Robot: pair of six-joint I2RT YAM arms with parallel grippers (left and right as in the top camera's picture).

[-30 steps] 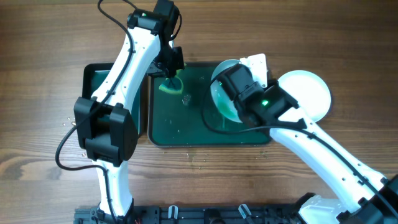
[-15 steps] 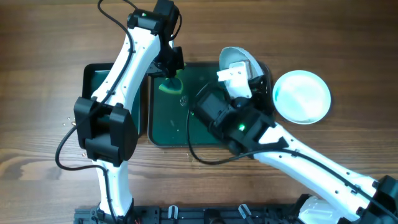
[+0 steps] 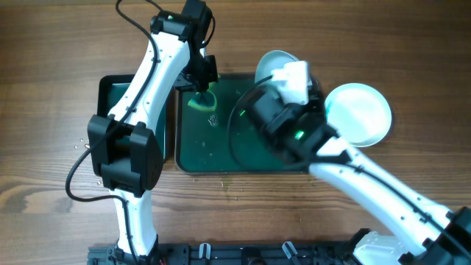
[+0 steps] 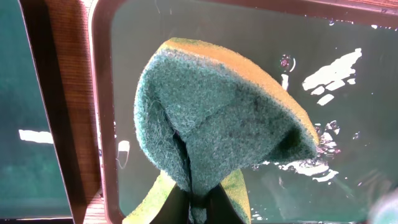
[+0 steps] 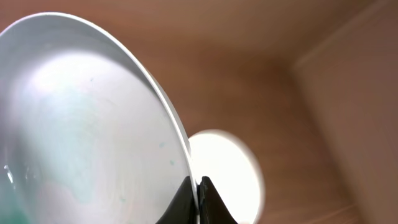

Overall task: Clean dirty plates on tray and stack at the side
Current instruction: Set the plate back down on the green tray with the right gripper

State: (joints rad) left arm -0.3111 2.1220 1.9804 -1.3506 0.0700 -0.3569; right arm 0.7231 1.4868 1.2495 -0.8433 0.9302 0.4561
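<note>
My right gripper (image 5: pixel 198 186) is shut on the rim of a white plate (image 5: pixel 81 124), which carries a faint teal smear and is tilted up on edge. From overhead this plate (image 3: pixel 269 63) stands above the back edge of the dark green tray (image 3: pixel 250 151), with the right gripper (image 3: pixel 288 79) beside it. A second white plate (image 3: pixel 360 114) lies flat on the table to the right, and shows as a plate (image 5: pixel 225 169) behind the held rim. My left gripper (image 4: pixel 198 200) is shut on a folded green and yellow sponge (image 4: pixel 217 118) over the tray's wet back left corner (image 4: pixel 336 37).
A smaller green tray (image 3: pixel 114 92) lies left of the big one, partly under the left arm. Water drops speckle the tray floor (image 3: pixel 213 121). Bare wooden table (image 3: pixel 59 66) surrounds both trays. A black cable loops from the right arm over the tray.
The right arm has lifted the plate off the tray's right half, tipped it on edge and carried it toward the tray's back edge. The left arm and sponge have stayed still.
</note>
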